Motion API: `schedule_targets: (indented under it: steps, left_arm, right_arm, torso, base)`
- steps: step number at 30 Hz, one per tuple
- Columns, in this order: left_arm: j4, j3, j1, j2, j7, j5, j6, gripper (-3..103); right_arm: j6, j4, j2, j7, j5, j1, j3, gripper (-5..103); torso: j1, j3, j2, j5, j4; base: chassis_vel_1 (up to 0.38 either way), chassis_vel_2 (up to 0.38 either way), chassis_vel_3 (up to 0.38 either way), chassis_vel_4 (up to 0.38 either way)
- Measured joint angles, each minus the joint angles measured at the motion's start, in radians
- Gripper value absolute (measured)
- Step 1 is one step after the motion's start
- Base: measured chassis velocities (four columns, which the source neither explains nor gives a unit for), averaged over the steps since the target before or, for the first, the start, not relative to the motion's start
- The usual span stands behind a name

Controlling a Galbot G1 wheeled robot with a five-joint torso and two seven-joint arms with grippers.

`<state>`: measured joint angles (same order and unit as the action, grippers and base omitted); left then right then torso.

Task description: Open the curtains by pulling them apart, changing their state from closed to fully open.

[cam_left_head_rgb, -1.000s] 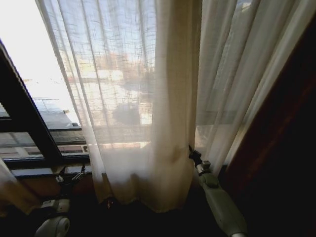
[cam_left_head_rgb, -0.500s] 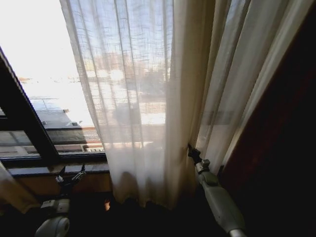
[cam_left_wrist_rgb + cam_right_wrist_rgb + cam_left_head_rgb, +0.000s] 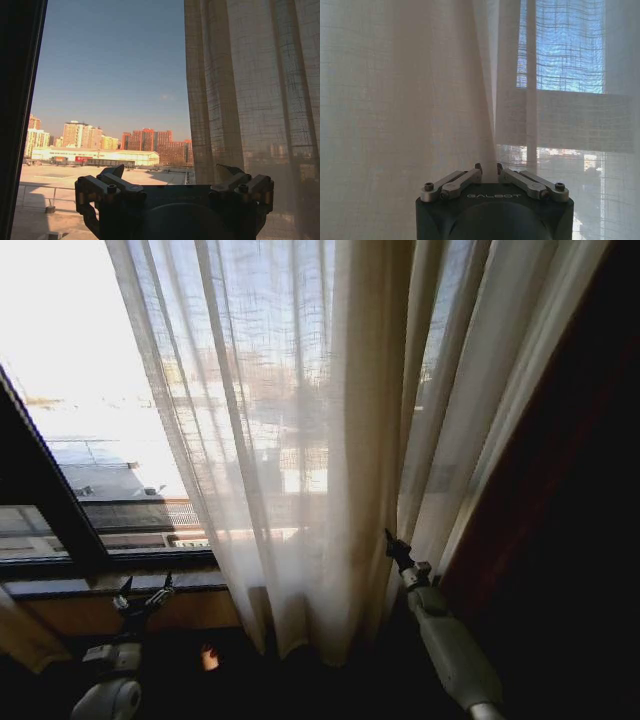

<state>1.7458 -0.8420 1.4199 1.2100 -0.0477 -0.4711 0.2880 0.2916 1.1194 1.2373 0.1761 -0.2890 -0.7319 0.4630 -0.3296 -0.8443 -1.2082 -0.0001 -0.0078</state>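
The curtains (image 3: 300, 440) hang as sheer cream pleated fabric across the window, gathered into a thick fold at the middle. My right gripper (image 3: 391, 542) is at that fold's low right edge. The right wrist view has its fingertips (image 3: 479, 168) drawn together on a narrow pleat of the curtains (image 3: 395, 100). My left gripper (image 3: 141, 592) waits low at the left by the sill, open and holding nothing. In the left wrist view it (image 3: 172, 175) faces bare glass, with the curtain edge (image 3: 250, 100) off to one side.
A dark window frame bar (image 3: 50, 500) slants down the left, and a sill (image 3: 100, 583) runs under the glass. More pleated fabric (image 3: 480, 390) hangs at the right against a dark wall (image 3: 570, 540). Uncovered glass (image 3: 60, 340) lies left of the curtain.
The curtain's lower hem has drawn rightward, bunching tighter beside my right gripper and baring more glass on the left. The view has shifted slightly. My left arm has stayed put.
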Motion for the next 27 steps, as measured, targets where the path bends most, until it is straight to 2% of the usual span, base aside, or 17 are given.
schedule_targets:
  steps: [3, 13, 18, 22, 24, 27]
  left_arm:
    - [0.000, 0.000, 0.000, 0.000, 0.000, 0.000, 0.000, 100]
    - [0.000, 0.001, 0.000, 0.000, 0.000, 0.000, 0.000, 100]
    - [0.000, 0.001, 0.000, 0.000, 0.000, 0.000, 0.000, 100]
    - [0.000, 0.000, 0.000, 0.000, 0.000, 0.000, 0.000, 100]
    - [0.000, 0.000, 0.000, 0.000, 0.000, 0.000, 0.000, 100]
    - [0.000, 0.000, 0.000, 0.000, 0.001, 0.000, 0.000, 100]
  right_arm:
    - [0.002, -0.008, -0.001, 0.002, -0.002, 0.006, 0.002, 0]
    - [0.072, -0.027, 0.011, 0.007, -0.005, 0.013, 0.001, 0]
    - [0.074, -0.023, 0.017, 0.007, 0.016, 0.012, -0.009, 0]
    - [0.068, -0.033, 0.025, 0.004, 0.032, 0.024, -0.024, 0]
    - [0.060, -0.065, 0.028, -0.011, 0.039, 0.046, -0.034, 0]
    - [0.055, -0.120, 0.029, -0.038, 0.049, 0.083, -0.037, 0]
  torso:
    - [0.000, 0.000, 0.000, 0.0001, 0.0000]
    - [0.000, 0.000, 0.000, 0.0008, -0.0005]
    - [0.000, 0.000, 0.000, 0.0004, -0.0009]
    - [0.000, 0.000, 0.000, -0.0013, 0.0003]
    - [0.000, 0.000, 0.000, 0.0000, 0.0005]
    - [0.000, 0.000, 0.000, -0.0001, 0.0004]
  base:
    - [-0.264, -0.260, 0.245, 0.280]
    - [-0.283, -0.245, 0.260, 0.278]
    - [-0.044, -0.076, 0.088, 0.031]
    - [0.014, 0.017, -0.011, -0.006]
    - [0.057, 0.060, -0.045, -0.043]
    - [0.020, 0.012, -0.011, -0.014]
